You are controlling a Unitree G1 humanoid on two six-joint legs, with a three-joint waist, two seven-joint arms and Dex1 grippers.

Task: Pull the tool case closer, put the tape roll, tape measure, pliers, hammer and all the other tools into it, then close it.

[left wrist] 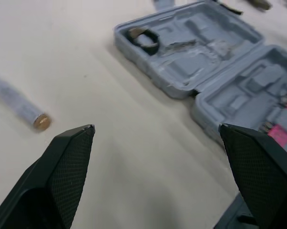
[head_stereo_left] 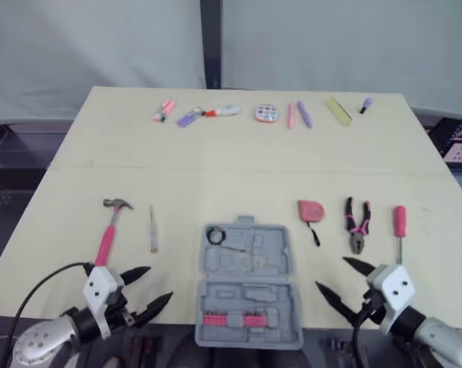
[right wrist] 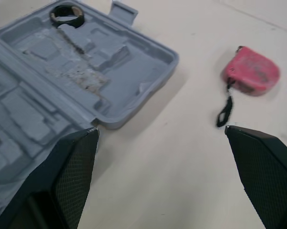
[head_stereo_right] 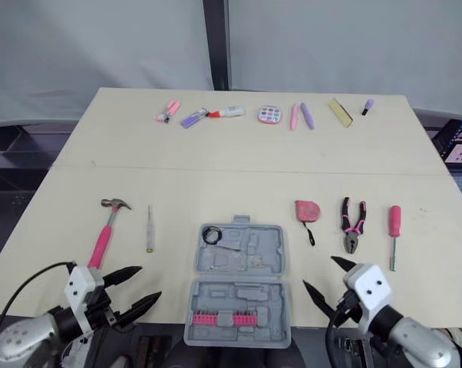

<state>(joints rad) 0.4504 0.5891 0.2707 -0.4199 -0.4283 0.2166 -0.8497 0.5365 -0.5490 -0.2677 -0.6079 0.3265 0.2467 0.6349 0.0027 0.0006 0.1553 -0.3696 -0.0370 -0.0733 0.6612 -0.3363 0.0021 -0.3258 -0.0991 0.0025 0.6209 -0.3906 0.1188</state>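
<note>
Tool case (head_stereo_left: 248, 284) between both grippers' fingers (left wrist: 62, 167)

The open tool case (head_stereo_left: 249, 280) blocks the lower centre of the frame. Bare surface (head_stereo_left: 239, 184) flanks it. One lane at lower left reaches the thin screwdriver (head_stereo_left: 153, 230) and hammer (head_stereo_left: 108, 230). Another at lower right reaches the tape measure (head_stereo_left: 310, 211), pliers (head_stereo_left: 358, 225) and pink-handled screwdriver (head_stereo_left: 399, 230). A wide bare band crosses mid-frame.

Grey tool case (head_stereo_left: 248, 264) open flat; tape roll (head_stereo_left: 216, 235) inside; hammer (head_stereo_left: 108, 234) left.
</note>
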